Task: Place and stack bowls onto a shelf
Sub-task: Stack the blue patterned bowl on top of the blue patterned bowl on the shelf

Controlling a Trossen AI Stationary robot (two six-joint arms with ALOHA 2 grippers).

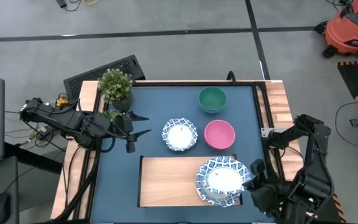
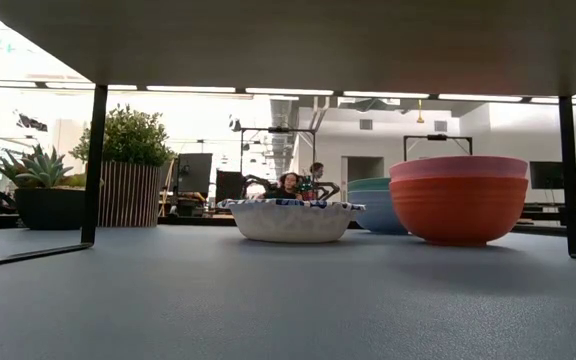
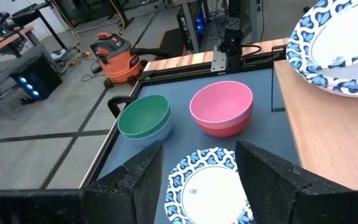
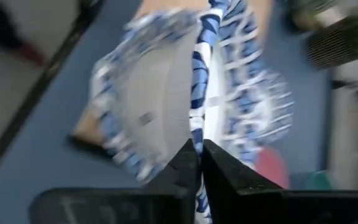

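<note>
My right gripper is shut on a white bowl with a blue patterned rim over the right end of the light-wood shelf. A second patterned bowl shows just beneath it. Another patterned bowl rests on its base on the blue surface. My left gripper is open and empty just left of that bowl, its fingers level and pointing at it. The pink bowl and the green bowl stand farther back on the blue surface. My right gripper pinches the patterned bowl's rim between its two fingers, on the side toward the table's right edge. The fingers come from the table's near right. The bowl is tilted above the shelf; whether it touches the bowl beneath, I cannot tell.
A small potted plant stands at the far left corner, close behind my left arm. A black frame borders the blue surface, with wooden strips outside it. The shelf's left half is bare wood.
</note>
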